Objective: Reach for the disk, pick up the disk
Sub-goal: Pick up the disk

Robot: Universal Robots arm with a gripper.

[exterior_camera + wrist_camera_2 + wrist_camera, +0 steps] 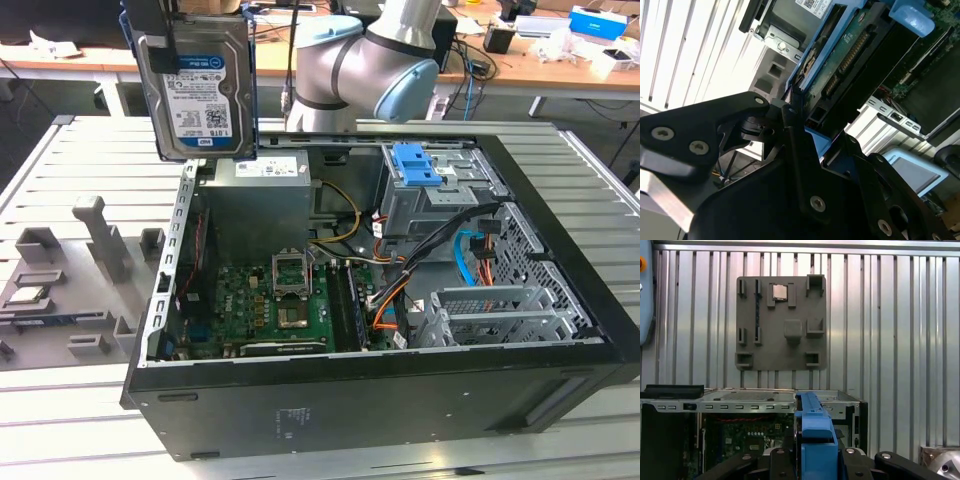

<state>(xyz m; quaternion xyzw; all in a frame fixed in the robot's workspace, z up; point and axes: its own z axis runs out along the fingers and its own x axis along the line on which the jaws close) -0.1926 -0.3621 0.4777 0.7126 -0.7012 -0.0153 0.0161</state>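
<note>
Black links of the end effector [812, 125] crowd the foreground in both wrist views, and we see them clamped from both sides on the disk [840, 65], which stands edge-on between them. In the second wrist view the disk's green circuit-board side and its blue carrier frame run away from the fingers [792, 117]. In the first wrist view the same blue frame [812, 435] rises straight up between the black links of the end effector [812, 462].

From the exterior view we find the disk [200, 85] hanging in the air at the exterior view's upper left. Its labelled silver face is turned towards us, and it sits above the rear corner of the open computer case [380, 400], touching nothing else. The grey-and-blue arm [370, 60] bends behind it.

Inside the case lie a green motherboard [270, 305] on the floor and a grey power supply [258, 200] against the back wall. A blue latch piece [418, 165] sits on top of the metal drive bay. A perforated drive cage [500, 310] is at the exterior view's right, with orange, black and blue cables [400, 280] running between them.

Beside the case on the slatted metal counter [60, 160] rests a grey fixture plate [782, 322] with several pockets. One pocket holds a small square chip [779, 291].
</note>
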